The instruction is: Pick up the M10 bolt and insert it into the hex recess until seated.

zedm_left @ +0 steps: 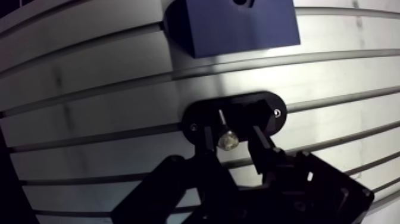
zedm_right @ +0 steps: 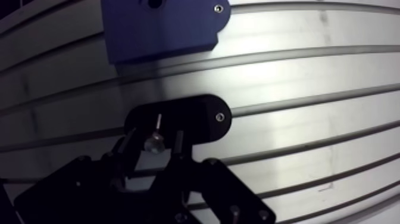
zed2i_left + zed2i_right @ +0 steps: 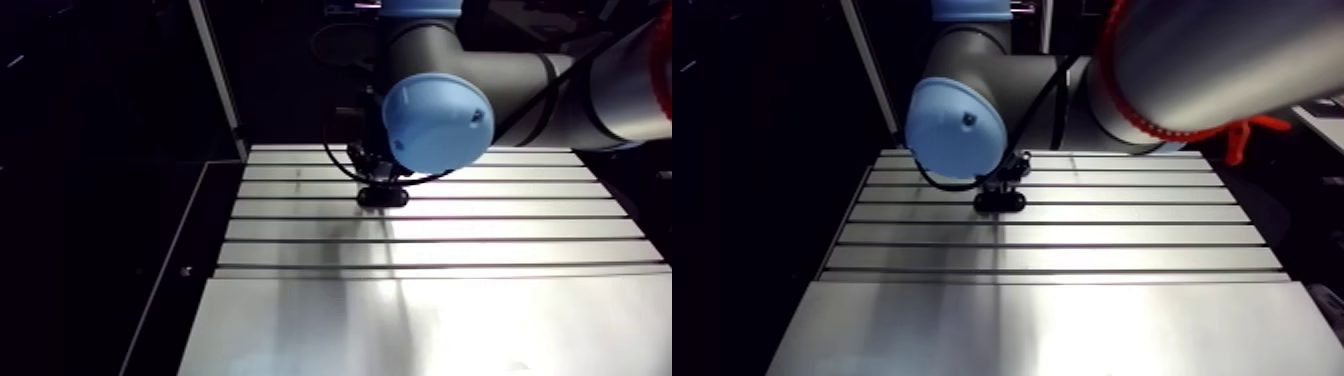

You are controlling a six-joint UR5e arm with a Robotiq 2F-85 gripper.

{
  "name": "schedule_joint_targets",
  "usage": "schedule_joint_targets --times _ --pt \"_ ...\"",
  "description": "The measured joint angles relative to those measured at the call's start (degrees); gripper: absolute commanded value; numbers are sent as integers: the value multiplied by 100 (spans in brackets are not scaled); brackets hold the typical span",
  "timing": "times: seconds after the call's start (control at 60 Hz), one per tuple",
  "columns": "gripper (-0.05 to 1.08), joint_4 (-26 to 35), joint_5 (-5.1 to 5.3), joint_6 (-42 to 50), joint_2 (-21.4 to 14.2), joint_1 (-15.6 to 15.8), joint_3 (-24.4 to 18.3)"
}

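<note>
The tool (image 1: pixel 231 134) hangs low over a black holder (image 1: pixel 247 102), an oval block that rests flat on the slotted bench (image 3: pixel 450 320), toward its far side and a little left of the middle in the arm view. The M10 bolt (image 2: pixel 153 143) sits in this holder: a bright rounded metal end shows nearest the tool, and a thin bright line of metal runs from it toward the far edge of the holder. Whether the bolt stands upright or leans cannot be told from here. The two fingers (image 1: pixel 259 140) are apart, one on each side of the bolt's bright end, with a narrow dark gap visible on either side of it, so they straddle it without clamping.

Ahead of the tool, beyond the holder and clear of it by one bench slot, lies a blue block (image 2: pixel 161 30). Its recess (image 2: pixel 153 3) shows only as a dark opening at the view's edge; what it holds cannot be told.
</note>
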Motion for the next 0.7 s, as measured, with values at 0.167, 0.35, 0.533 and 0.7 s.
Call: schedule_joint_targets --times 0.167,0.35,0.533,0.7 --pt "63 -3 0 4 8 0 0" --pt "66 -4 0 12 20 -1 0" --pt "68 -4 0 17 23 -4 0" --pt "69 -3 0 17 21 -6 0"
